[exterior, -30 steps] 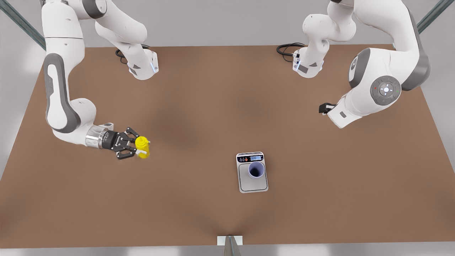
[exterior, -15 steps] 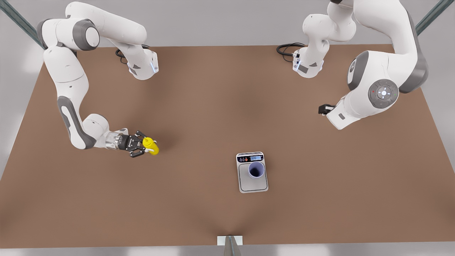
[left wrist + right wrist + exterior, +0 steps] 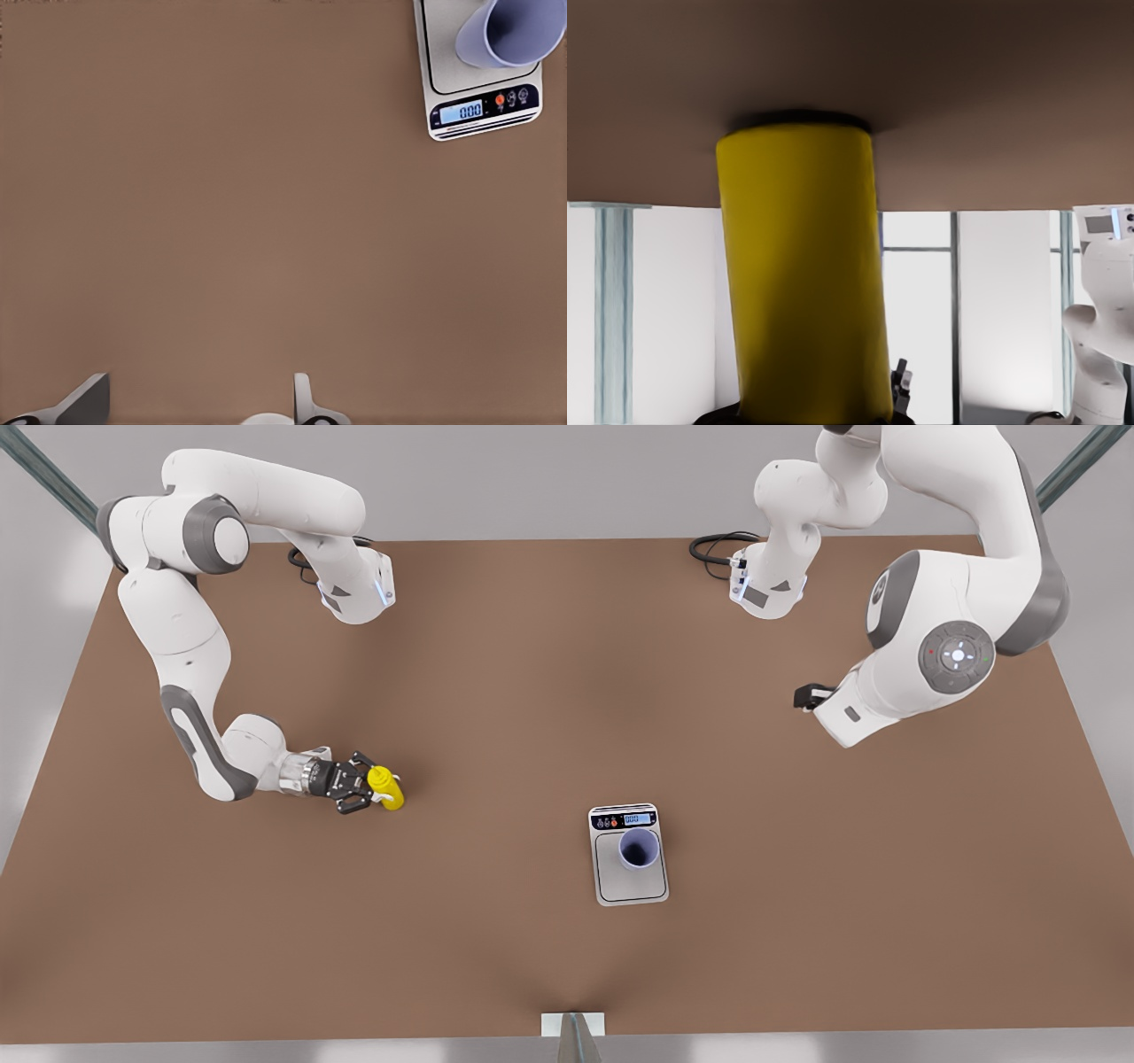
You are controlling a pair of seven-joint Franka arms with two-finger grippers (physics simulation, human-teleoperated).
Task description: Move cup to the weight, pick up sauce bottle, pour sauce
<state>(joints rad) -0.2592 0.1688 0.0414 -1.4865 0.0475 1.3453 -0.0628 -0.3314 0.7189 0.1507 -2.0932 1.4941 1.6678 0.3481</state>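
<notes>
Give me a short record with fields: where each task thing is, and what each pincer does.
cup: upright on the weight's plate
weight: on the table, towards the front view's right
sauce bottle: at the front view's left, far from the weight
right pincer: shut on the sauce bottle
left pincer: open, waiting high above the table

light: even, bright | shadows: soft dark patches on table (image 3: 496,717) | glare: none | blur: slight softness
</notes>
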